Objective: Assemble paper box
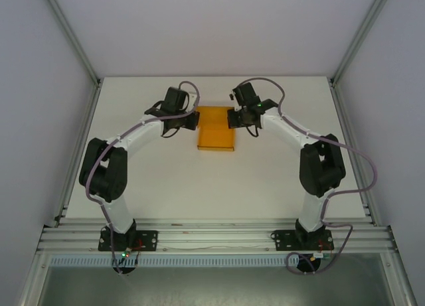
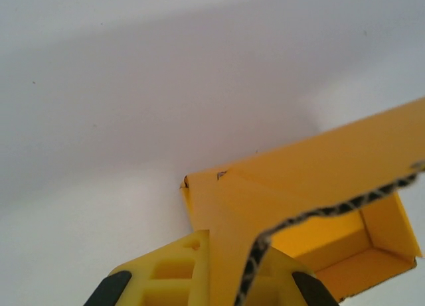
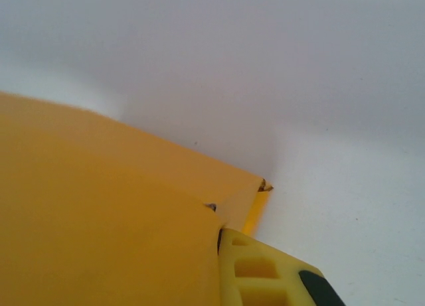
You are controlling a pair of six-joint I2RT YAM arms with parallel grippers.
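The paper box (image 1: pixel 216 128) is an orange-yellow low rectangular box lying mid-table between both arms. My left gripper (image 1: pixel 188 121) is at its far left corner. In the left wrist view its yellow fingers (image 2: pixel 174 269) are shut on an upright card wall, and the open inside of the paper box (image 2: pixel 345 243) shows at the right. My right gripper (image 1: pixel 234 117) holds the far right corner. In the right wrist view a wide flap of the paper box (image 3: pixel 113 220) presses against one yellow finger (image 3: pixel 265 273) and hides the other finger.
The white table (image 1: pixel 212 186) lies inside grey side walls with metal rails (image 1: pixel 352 140) along both edges. The arm bases are bolted to the near rail (image 1: pixel 212 238). Cables loop off both forearms.
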